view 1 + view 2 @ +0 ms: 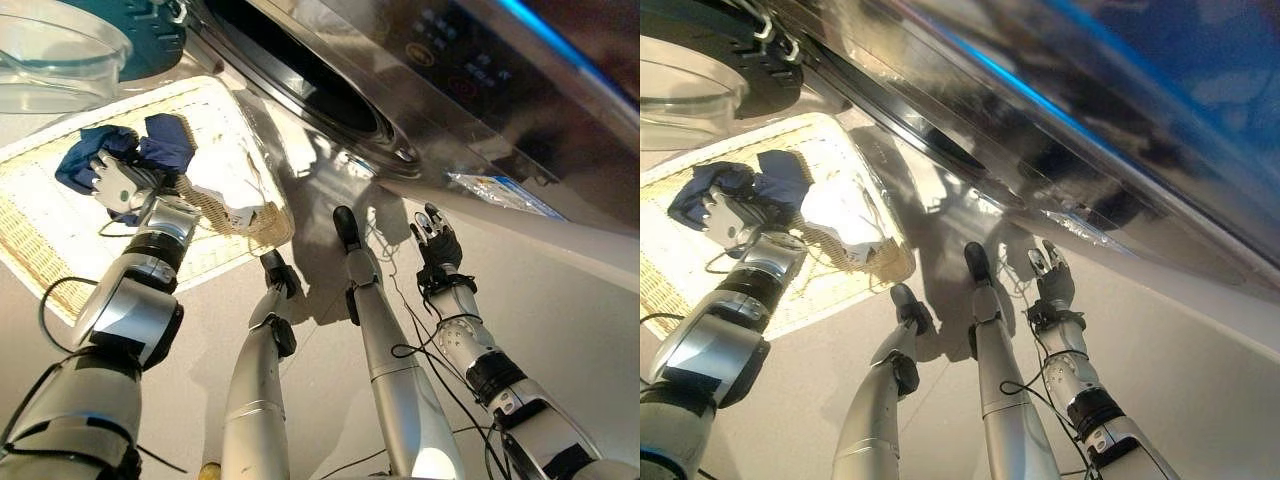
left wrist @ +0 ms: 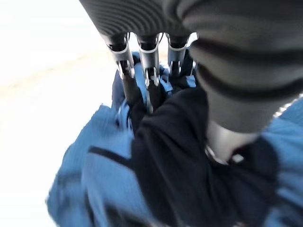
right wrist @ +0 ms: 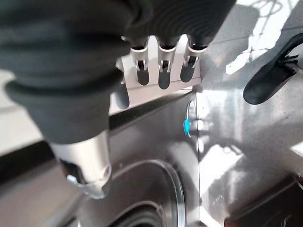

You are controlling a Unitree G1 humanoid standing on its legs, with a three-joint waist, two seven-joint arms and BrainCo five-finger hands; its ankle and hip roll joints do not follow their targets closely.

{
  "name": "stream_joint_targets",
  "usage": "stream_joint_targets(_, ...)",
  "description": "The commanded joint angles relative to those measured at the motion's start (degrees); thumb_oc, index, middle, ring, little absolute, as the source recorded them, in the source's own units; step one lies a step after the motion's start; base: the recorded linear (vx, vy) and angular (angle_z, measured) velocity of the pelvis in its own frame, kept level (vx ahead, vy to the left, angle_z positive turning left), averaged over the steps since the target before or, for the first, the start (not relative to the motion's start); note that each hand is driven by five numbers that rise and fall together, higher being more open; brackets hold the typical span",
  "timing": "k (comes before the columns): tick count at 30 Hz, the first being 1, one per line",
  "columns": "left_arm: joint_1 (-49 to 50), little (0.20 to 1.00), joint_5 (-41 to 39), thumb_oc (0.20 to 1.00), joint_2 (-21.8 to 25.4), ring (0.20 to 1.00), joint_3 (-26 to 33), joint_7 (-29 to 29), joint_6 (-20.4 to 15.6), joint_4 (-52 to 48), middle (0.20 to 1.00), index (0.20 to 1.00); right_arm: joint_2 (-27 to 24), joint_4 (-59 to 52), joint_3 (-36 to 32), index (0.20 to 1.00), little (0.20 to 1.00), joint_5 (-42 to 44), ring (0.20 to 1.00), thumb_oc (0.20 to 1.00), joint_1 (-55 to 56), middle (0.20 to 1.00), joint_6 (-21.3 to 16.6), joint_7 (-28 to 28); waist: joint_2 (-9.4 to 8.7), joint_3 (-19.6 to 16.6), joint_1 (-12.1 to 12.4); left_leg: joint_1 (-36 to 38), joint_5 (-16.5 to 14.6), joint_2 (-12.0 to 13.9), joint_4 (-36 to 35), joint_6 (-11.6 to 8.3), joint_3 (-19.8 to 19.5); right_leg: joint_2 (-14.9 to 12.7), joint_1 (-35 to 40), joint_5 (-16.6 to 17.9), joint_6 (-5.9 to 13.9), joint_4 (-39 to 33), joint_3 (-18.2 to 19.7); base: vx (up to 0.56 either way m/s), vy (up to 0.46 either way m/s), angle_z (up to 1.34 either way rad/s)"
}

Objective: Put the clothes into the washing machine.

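the left hand [image 1: 122, 186] reached into the pale woven basket [image 1: 40, 240] on the floor, and its fingers [image 2: 142, 71] were curled down into a bundle of blue clothes [image 1: 110, 150] (dark navy folds over lighter blue, as the left wrist view showed them), with the thumb [image 2: 227, 137] pressed into the cloth from the other side. the bundle lay in the basket, toward the side nearest the machine's door. just beside it in the same basket sat a white garment [image 1: 225, 190], bunched against the basket's rim.

the washing machine [image 1: 450, 90] stood just beyond the basket, its round drum opening [image 1: 300, 80] dark and uncovered, and its clear-windowed door [image 1: 60, 50] swung out over the basket's far end.

the right hand [image 1: 437, 243] hung well apart from the basket, low in front of the machine's silver front panel, its fingers [image 3: 163, 66] straight and relaxed, holding nothing.
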Motion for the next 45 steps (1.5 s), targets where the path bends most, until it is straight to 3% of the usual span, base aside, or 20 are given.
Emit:
stream_joint_targets(1,0.9,0.2,6.4,0.2,2.6,0.2,-0.2,-6.6,5.6,2.5,0.2,0.2,-0.5,-3.6,0.8,1.0,1.0,-0.4,1.0,1.0,2.5,1.0,-1.0,1.6,-3.11,-0.8,-0.2,-0.8,-6.1,-2.0,9.1,-1.89,-1.6,1.3,1.5,0.0,0.08,-3.0,-4.6,-0.01,0.045,-0.04)
stream_joint_targets(3,1.4,0.2,7.8,0.2,2.2,0.2,-1.0,-8.3,4.5,3.1,0.2,0.2,-0.4,-3.3,1.0,1.0,1.0,-2.1,1.0,1.0,1.7,1.0,-0.9,1.4,-2.89,-0.8,0.1,-0.3,-5.6,-2.2,8.4,-1.95,-1.8,1.3,2.0,0.0,0.09,-3.3,-4.6,-0.02,0.053,-0.03)
stream_joint_targets(7,2.0,0.2,4.9,0.2,1.5,0.2,-0.1,-5.2,-0.7,3.6,0.2,0.2,-0.2,-3.4,1.6,1.0,1.0,-2.9,1.0,1.0,0.4,1.0,-0.4,0.9,-2.88,-0.8,1.0,0.5,-4.4,-2.5,6.7,-1.82,-2.6,1.9,2.6,-0.2,-0.16,-3.3,-4.8,-0.02,0.005,0.0)
stream_joint_targets(10,2.4,0.2,1.0,0.2,1.2,0.2,1.7,-2.1,-6.3,2.8,0.2,0.2,0.1,-3.5,1.8,1.0,1.0,-4.5,1.0,1.0,-0.4,1.0,0.0,0.1,-2.82,-0.8,1.8,1.2,-3.3,-2.6,5.1,-1.82,-3.4,2.4,3.3,-0.5,-0.33,-3.3,-5.0,-0.05,-0.028,0.03)
stream_joint_targets(11,2.9,0.2,-4.2,0.2,0.7,0.2,4.6,1.5,-12.4,0.8,0.2,0.2,0.8,-4.4,1.9,1.0,1.0,-7.1,1.0,1.0,-0.5,1.0,0.3,-1.1,-2.71,-0.8,2.5,2.0,-2.4,-2.6,3.7,-1.83,-3.9,2.8,4.0,-0.7,-0.42,-3.4,-5.3,-0.06,-0.066,0.08)
stream_joint_targets(13,4.0,0.2,-1.2,0.2,0.2,0.2,8.2,2.5,-15.2,-2.0,0.2,0.2,1.5,-5.9,2.0,1.0,1.0,-9.3,1.0,1.0,-0.3,1.0,0.8,-1.9,-2.45,-0.8,3.6,3.2,-1.4,-2.5,1.8,-1.87,-4.5,3.3,5.2,-1.3,-0.48,-3.5,-5.9,-0.08,-0.117,0.12)
stream_joint_targets(19,7.2,0.2,3.0,0.2,0.9,0.2,8.8,3.0,-15.1,-8.6,0.2,0.2,1.8,-9.1,2.3,1.0,1.0,-17.0,1.0,1.0,-0.4,1.0,1.7,-4.0,-1.58,-0.8,5.9,6.1,1.4,-2.5,-2.5,-2.14,-5.9,3.7,8.3,-1.9,-0.59,-3.9,-7.7,-0.07,-0.099,0.18)
stream_joint_targets(24,16.0,0.2,3.9,0.2,1.7,0.2,12.9,3.3,-17.0,-17.7,0.2,0.2,0.3,-13.5,3.4,1.0,1.0,-30.6,1.0,1.0,-1.7,1.0,3.4,-4.7,0.29,-0.8,10.3,10.6,5.1,-1.9,-8.5,-2.85,-7.9,3.3,13.8,-4.5,-0.72,-3.2,-11.3,-0.08,-0.121,0.28)
stream_joint_targets(28,19.6,0.2,2.6,0.2,2.2,0.2,14.8,1.5,-18.9,-22.5,0.2,0.2,-1.0,-15.8,4.3,1.0,1.0,-37.3,1.0,1.0,-4.2,1.0,6.0,-4.9,1.08,-0.8,12.9,12.5,5.7,-1.9,-9.3,-3.36,-9.5,2.4,16.6,-6.3,-0.76,-2.1,-13.2,-0.07,-0.104,0.31)
stream_joint_targets(29,21.7,0.2,2.0,0.2,1.9,0.2,16.0,-0.5,-21.1,-25.1,0.2,0.2,-1.5,-16.0,4.6,1.0,1.0,-39.9,1.0,1.0,-5.9,1.0,7.5,-4.5,1.46,-0.8,14.5,13.8,5.8,-1.9,-9.5,-3.57,-10.6,1.9,18.3,-7.4,-0.8,-1.4,-14.2,-0.05,-0.105,0.25)
stream_joint_targets(31,22.7,0.2,2.0,0.2,1.7,0.2,16.7,-1.7,-22.1,-26.4,0.2,0.2,-1.6,-16.1,5.0,1.0,1.0,-41.3,1.0,1.0,-6.8,1.0,8.3,-4.3,1.67,-0.8,15.1,14.2,6.2,-1.8,-9.7,-3.65,-11.0,1.7,18.8,-7.4,-0.84,-1.4,-14.8,-0.05,-0.083,0.25)
stream_joint_targets(35,28.5,0.2,-2.9,0.2,0.1,0.2,19.5,-11.8,-27.9,-35.4,0.2,0.2,-1.9,-16.4,6.4,1.0,1.0,-47.5,1.0,1.0,-9.6,1.0,12.0,-1.9,2.22,-0.8,17.9,16.5,6.0,-2.1,-9.8,-3.75,-12.6,0.4,22.1,-8.8,-0.77,-0.7,-17.6,-0.05,-0.128,0.36)
stream_joint_targets(37,31.6,0.2,-5.7,0.2,-1.1,0.2,19.9,-19.7,-29.2,-42.9,0.2,0.2,-1.7,-16.2,7.2,1.0,1.0,-52.2,1.0,1.0,-11.2,1.0,13.9,-0.4,2.63,-0.8,19.7,17.6,5.5,-2.7,-9.5,-3.67,-13.6,-0.4,23.6,-9.7,-0.66,0.0,-19.0,-0.02,-0.11,0.28)
stream_joint_targets(39,32.8,0.2,-7.1,0.2,-1.5,0.2,20.2,-23.5,-29.9,-46.1,0.2,0.2,-1.7,-16.0,7.5,1.0,1.0,-54.3,1.0,1.0,-12.1,1.0,14.9,0.6,2.98,-0.8,20.3,17.5,5.9,-2.9,-9.5,-3.6,-14.0,-0.6,23.9,-9.3,-0.69,-0.2,-19.6,-0.03,-0.081,0.31)
stream_joint_targets(40,34.1,0.2,-10.6,0.2,-1.6,0.2,19.8,-29.3,-30.5,-50.5,0.2,0.2,-1.9,-15.7,8.3,1.0,1.0,-57.9,1.0,1.0,-13.3,1.0,16.2,2.2,3.26,-0.8,21.2,18.2,5.5,-3.3,-9.2,-3.5,-14.5,-1.0,24.7,-10.1,-0.59,0.4,-20.2,-0.03,-0.069,0.33)
stream_joint_targets(45,35.6,0.2,-19.5,0.2,-1.2,0.2,18.5,-43.3,-32.1,-60.1,0.2,0.2,-4.1,-14.5,11.2,1.0,1.0,-61.5,1.0,1.0,-16.6,1.0,18.6,7.3,4.1,-0.8,22.9,19.2,5.5,-4.0,-9.1,-3.06,-15.3,-1.8,26.3,-10.3,-0.34,0.6,-21.6,-0.01,-0.055,0.19)
